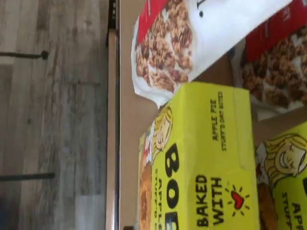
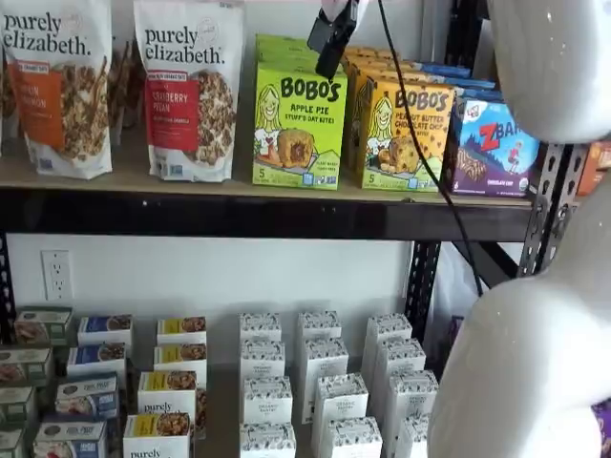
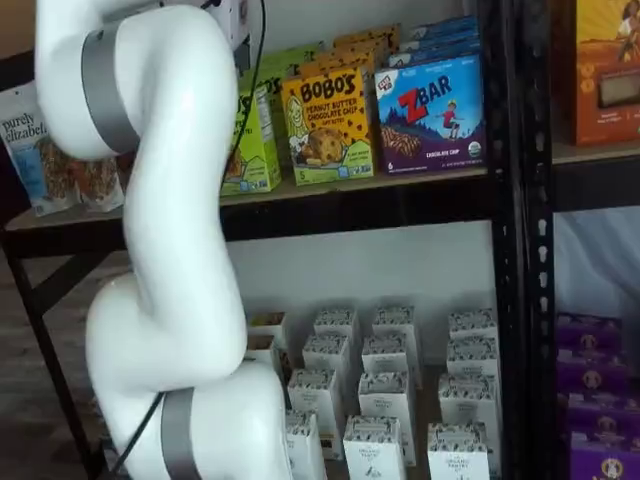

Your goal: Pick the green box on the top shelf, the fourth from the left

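The green box, a lime-green Bobo's Apple Pie carton, stands upright at the front of the top shelf. The wrist view shows its top and front close below the camera, on the tan board. In a shelf view the arm hides part of the green box. My gripper hangs from the upper edge of a shelf view, just above the box's top right corner and in front of it. The black fingers stand apart with nothing between them and do not touch the box.
A Purely Elizabeth granola bag stands left of the green box, and a yellow-orange Bobo's box and a blue Zbar box to its right. More green cartons stand behind it. The white arm fills the right foreground. Small boxes fill the lower shelf.
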Action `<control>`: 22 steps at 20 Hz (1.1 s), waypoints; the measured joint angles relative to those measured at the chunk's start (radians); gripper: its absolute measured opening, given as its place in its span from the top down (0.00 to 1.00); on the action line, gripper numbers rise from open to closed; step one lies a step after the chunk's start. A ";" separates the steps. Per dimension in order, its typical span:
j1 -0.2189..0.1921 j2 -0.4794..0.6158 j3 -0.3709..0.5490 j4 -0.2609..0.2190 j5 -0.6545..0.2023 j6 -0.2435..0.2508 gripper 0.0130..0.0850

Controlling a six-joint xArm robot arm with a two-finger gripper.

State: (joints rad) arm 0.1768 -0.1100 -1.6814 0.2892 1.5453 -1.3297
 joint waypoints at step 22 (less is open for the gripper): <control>0.043 0.084 -0.070 -0.131 0.081 0.015 0.00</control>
State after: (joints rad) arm 0.2202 -0.0255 -1.7519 0.1584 1.6260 -1.3150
